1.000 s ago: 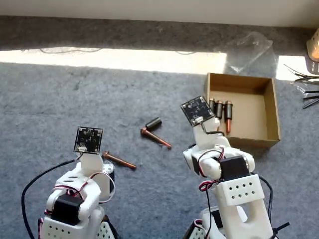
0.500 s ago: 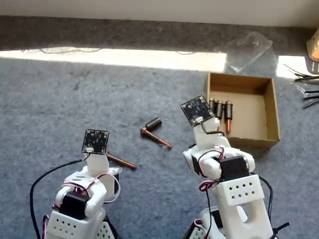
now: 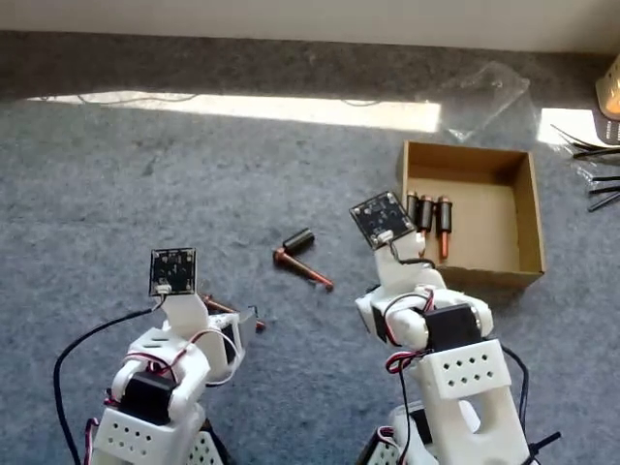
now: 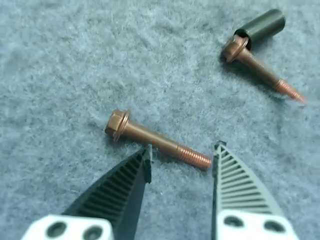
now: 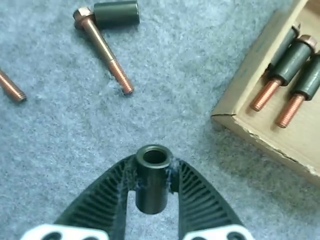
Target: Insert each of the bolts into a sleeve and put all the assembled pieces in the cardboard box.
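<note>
A copper bolt [image 4: 155,140] lies flat on the grey carpet, its threaded end between the tips of my open left gripper [image 4: 182,148]; in the high view, the left arm covers part of this bolt [image 3: 225,309]. Farther off, a second bolt [image 3: 303,268] lies with its head against a loose dark sleeve [image 3: 297,239]. My right gripper [image 5: 152,162] is shut on another dark sleeve [image 5: 151,182], held bore-up above the carpet beside the cardboard box [image 3: 465,152]. Three assembled pieces [image 3: 427,212] lie in the box along its left wall.
A crumpled clear plastic bag [image 3: 484,95] lies behind the box. Black cables [image 3: 596,174] poke in at the right edge. A sunlit strip [image 3: 242,108] crosses the carpet at the back. Open carpet lies left of the bolts.
The left arm has shifted and come down over the near bolt, covering part of it in the high view. The right arm has kept still with its sleeve.
</note>
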Controlling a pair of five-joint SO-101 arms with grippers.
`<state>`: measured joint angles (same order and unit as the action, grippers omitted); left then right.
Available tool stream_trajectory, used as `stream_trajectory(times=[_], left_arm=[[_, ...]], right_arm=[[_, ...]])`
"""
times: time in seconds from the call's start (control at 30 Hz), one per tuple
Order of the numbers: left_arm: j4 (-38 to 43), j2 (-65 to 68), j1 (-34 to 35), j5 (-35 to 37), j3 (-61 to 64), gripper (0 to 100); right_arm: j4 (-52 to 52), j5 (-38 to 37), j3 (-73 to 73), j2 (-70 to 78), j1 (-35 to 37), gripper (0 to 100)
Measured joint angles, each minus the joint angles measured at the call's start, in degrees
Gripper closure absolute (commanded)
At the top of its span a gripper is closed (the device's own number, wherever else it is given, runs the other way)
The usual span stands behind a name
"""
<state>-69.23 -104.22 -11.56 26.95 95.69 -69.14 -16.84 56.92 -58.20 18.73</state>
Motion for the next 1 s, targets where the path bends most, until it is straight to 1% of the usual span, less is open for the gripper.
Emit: stream_trajectory(times=[0.17,0.43,0.7,0.8,1.0], left_arm=[[2.02,0.00,1.85,0.18,0.18,81],[1.93,0.00,2.20,0.18,0.18,82],[-1.14,0.00,2.29,0.18,0.18,82],[-1.32,0.00,4.13,0.18,0.18,82],[-3.34,0.00,5.01,0.18,0.18,81]], right_arm=[[0.00,0.00,0.00,0.00,0.00,99.5],[0.00,0.00,0.00,0.00,0.00,99.5],[0.00,0.00,0.00,0.00,0.00,99.5],[0.00,0.00,0.00,0.00,0.00,99.5],[0.00,0.00,0.00,0.00,0.00,99.5]])
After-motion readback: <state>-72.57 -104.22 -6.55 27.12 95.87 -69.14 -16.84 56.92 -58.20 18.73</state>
